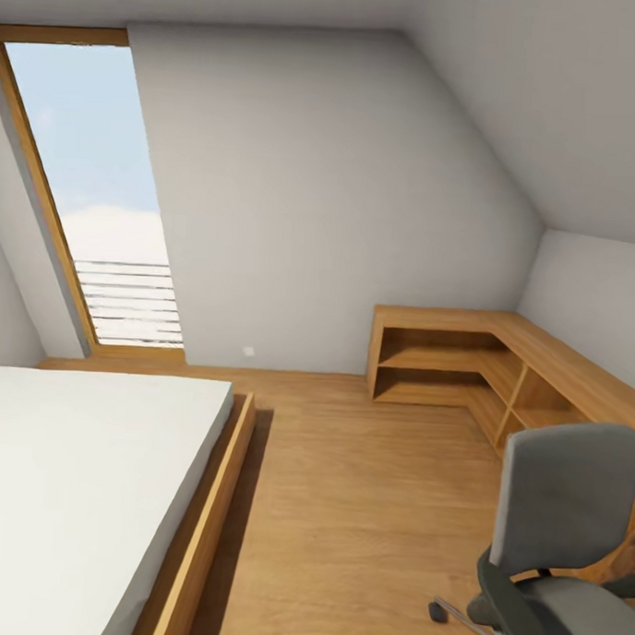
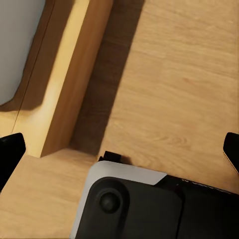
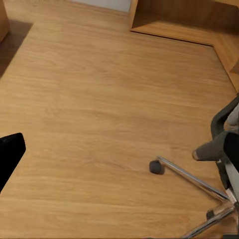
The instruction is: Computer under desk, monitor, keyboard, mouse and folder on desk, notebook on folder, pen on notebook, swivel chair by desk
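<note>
The grey swivel chair (image 1: 564, 499) stands at the lower right of the head view, its front facing me, with black armrests and a chrome leg on a caster. Its chrome base (image 3: 191, 180) and a caster also lie on the floor in the right wrist view. My left gripper (image 2: 119, 152) is open over the wooden floor beside the bed frame, with nothing between its fingers. My right gripper (image 3: 119, 154) is open too, above bare floor and short of the chair. The desk, computer, monitor, keyboard, mouse, folder, notebook and pen are out of view.
A white-topped bed (image 1: 80, 473) with a wooden frame (image 2: 64, 84) fills the left. A low wooden corner shelf (image 1: 464, 356) runs along the far and right walls. A tall window (image 1: 92, 188) is at the back left. My robot base (image 2: 129, 204) shows below the left gripper.
</note>
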You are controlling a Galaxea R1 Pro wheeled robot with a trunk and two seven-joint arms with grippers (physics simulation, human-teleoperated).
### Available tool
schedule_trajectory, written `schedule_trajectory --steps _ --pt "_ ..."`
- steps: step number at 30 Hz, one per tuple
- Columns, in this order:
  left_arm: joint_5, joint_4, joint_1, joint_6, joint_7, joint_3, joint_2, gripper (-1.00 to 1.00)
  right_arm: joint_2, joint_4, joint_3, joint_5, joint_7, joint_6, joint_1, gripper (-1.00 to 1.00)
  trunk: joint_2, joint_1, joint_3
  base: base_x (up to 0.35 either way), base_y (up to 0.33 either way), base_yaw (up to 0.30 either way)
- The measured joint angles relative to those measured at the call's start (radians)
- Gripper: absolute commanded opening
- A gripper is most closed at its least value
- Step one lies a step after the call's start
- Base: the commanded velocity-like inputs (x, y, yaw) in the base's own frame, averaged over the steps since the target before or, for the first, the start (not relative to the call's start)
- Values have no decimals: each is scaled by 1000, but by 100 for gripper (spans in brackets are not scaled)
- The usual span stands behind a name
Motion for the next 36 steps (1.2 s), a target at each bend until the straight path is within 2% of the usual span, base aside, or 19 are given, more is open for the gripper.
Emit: schedule_trajectory --steps 36 --pt "0 0 0 0 0 1 0 100 0 0 0 0 0 0 -1 100 0 0 0 329 0 0"
